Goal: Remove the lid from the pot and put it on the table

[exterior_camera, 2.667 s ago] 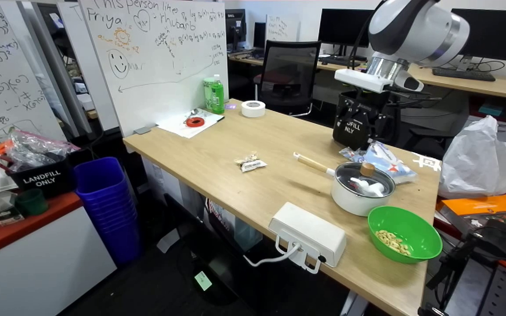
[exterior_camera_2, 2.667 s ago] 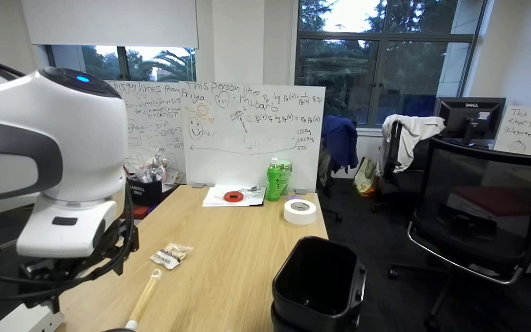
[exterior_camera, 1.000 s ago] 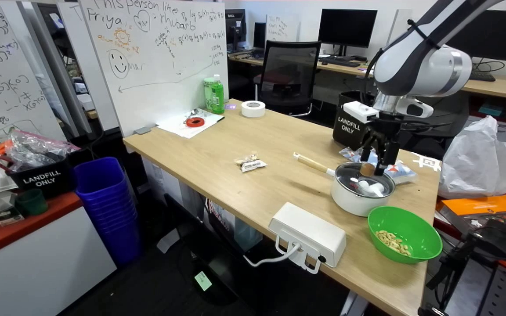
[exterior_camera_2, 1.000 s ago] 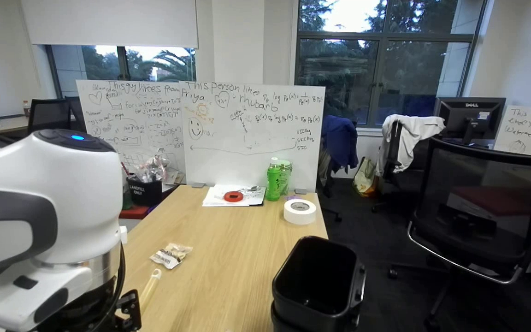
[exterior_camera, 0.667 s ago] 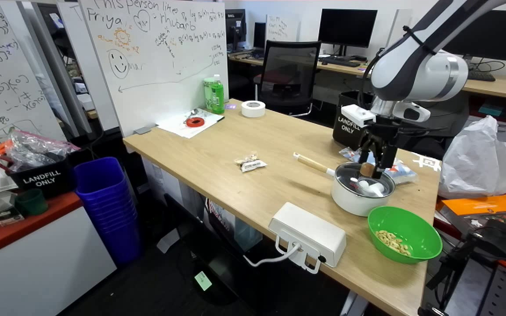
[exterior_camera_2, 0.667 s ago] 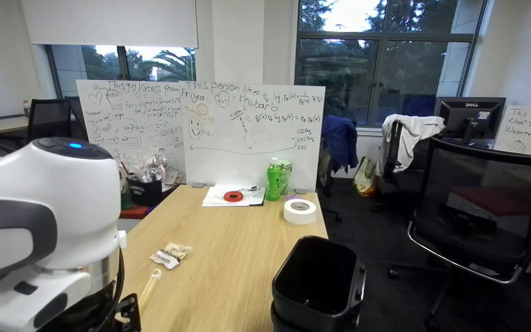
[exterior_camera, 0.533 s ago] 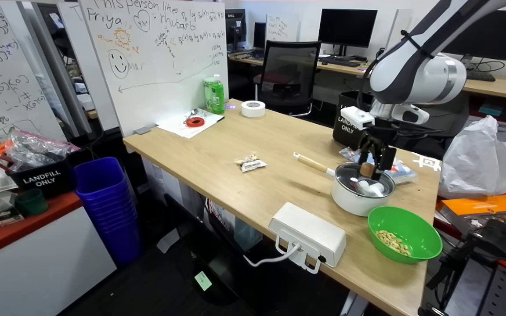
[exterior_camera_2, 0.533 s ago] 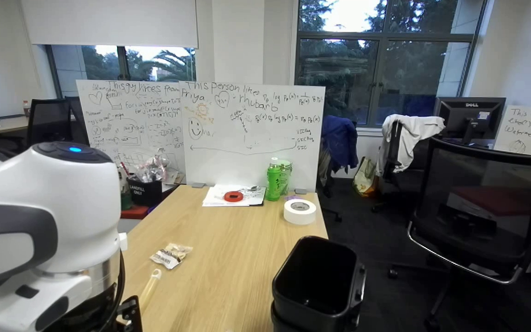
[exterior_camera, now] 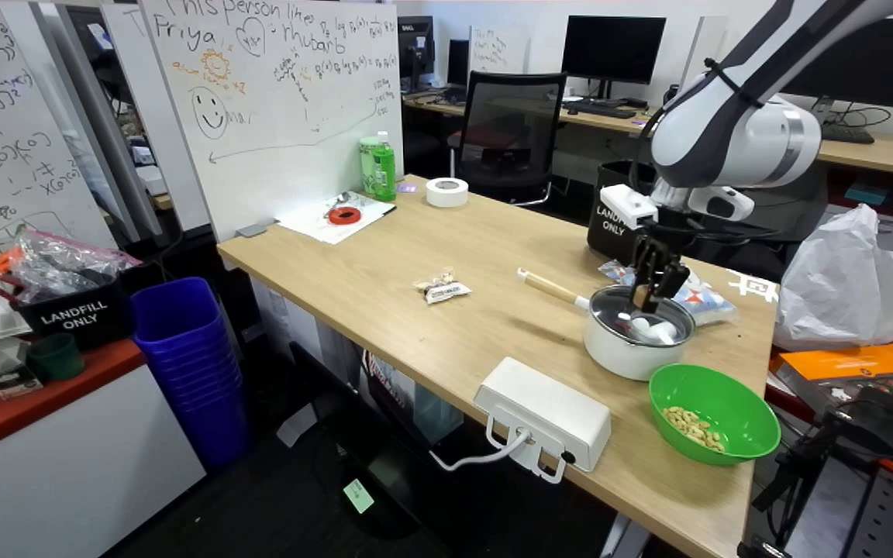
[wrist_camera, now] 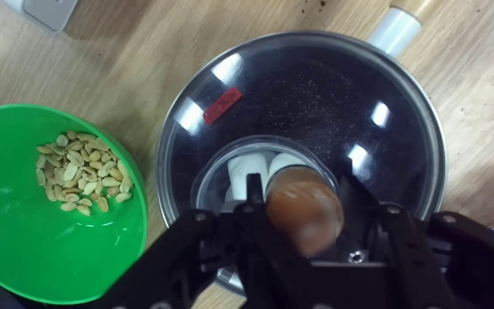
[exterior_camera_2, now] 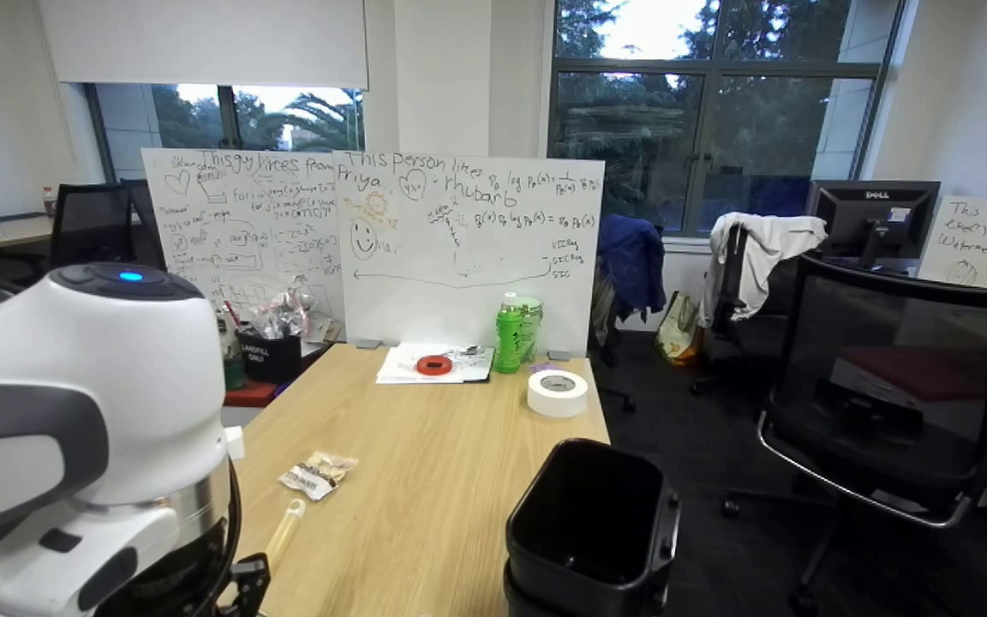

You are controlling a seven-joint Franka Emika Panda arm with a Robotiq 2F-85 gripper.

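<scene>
The gripper holds the knob of the lid, its fingers drawn in to about the knob's width, one on either side. The lid lies over the mouth of the pot, and white pieces show through it. In an exterior view the pot stands on the table toward the short edge opposite the whiteboard, its handle running toward the whiteboard edge. Just beside it, close to that nearer short edge, is the green bowl with nuts in it. A white box sits at the long edge facing the camera; a blue and white bag lies behind the pot, near that end's far corner. In both exterior views a snack packet lies between the handle and the whiteboard edge, and a tape roll sits near a corner beside the whiteboard.
</scene>
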